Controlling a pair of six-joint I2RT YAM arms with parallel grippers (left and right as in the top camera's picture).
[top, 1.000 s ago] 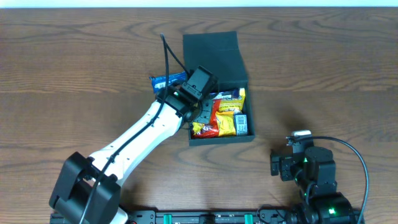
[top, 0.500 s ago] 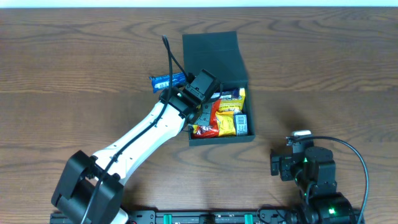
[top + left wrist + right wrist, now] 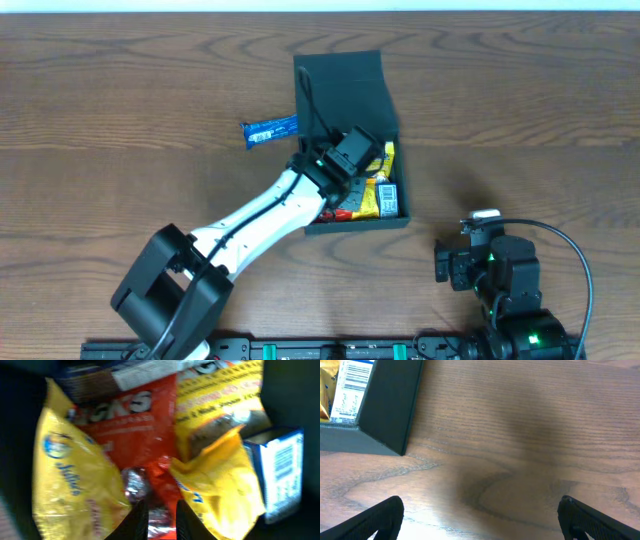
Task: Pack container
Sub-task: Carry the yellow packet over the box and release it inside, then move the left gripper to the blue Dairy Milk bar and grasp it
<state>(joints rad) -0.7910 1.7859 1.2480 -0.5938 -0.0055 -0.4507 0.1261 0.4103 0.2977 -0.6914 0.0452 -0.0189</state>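
Note:
The container (image 3: 340,85), a dark teal-green box with its flap lid folded back, sits mid-table and holds several snack packets. My left gripper (image 3: 356,160) is down inside it. In the left wrist view its fingers (image 3: 161,517) are nearly closed on the crinkled end of a red packet (image 3: 150,425), between two yellow packets (image 3: 75,475) (image 3: 220,480). A blue-and-white carton (image 3: 282,470) lies at the box's right wall. My right gripper (image 3: 455,265) is open and empty (image 3: 482,515) over bare table, right of the box corner (image 3: 390,405).
A blue snack packet (image 3: 271,130) lies on the wooden table just left of the container's lid. The right arm's base stands at the front right. Bare table lies to the far left and right.
My left gripper has moved right, from the container's left edge near the blue packet to over the packets inside it. The right arm has not moved.

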